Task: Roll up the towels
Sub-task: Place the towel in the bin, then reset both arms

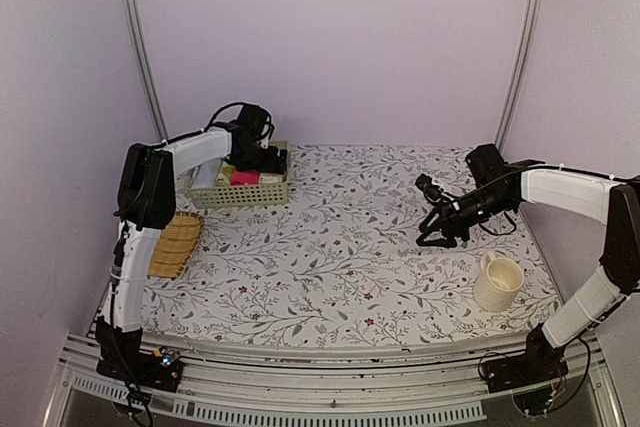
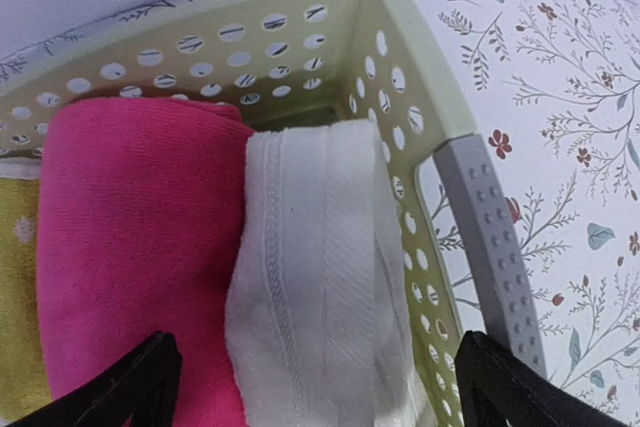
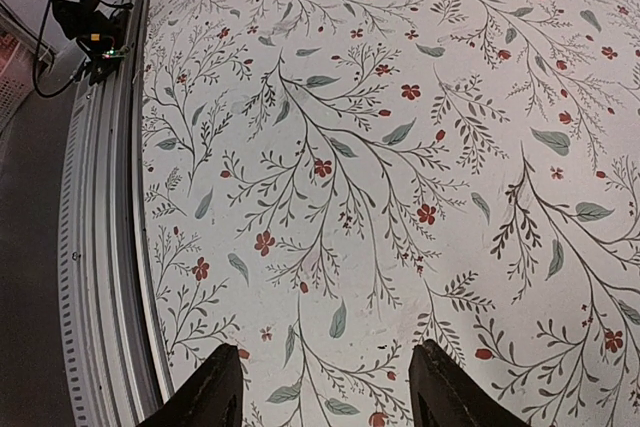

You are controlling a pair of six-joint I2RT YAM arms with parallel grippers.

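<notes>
Your left gripper (image 2: 315,347) hangs over the pale green basket (image 2: 400,67) in the upper left of the overhead view. Its jaws are spread wide and grip nothing. The pink towel (image 2: 130,247) and the white towel (image 2: 320,277) lie rolled side by side inside the basket, the white one against the perforated wall, with a yellow-green cloth (image 2: 18,277) left of the pink one and a pale blue towel at the far left. Both rolls look finished, so the danger is probably in how you come away. A finger dragging across the white roll could catch its loose outer edge and open it up, or lift it out. The finger at the lower right of the wrist view sits close to the basket's wall, so a sideways pull could hook a hole and shift or tip the basket. Your right gripper (image 3: 328,357) is also open and empty, hovering over the floral table (image 1: 340,247) at centre right. The cream mug (image 1: 497,283) stands at the lower right, near that arm's elbow. The straw mat (image 1: 176,244) lies at the left edge beside the left arm, so swing neither arm low.
</notes>
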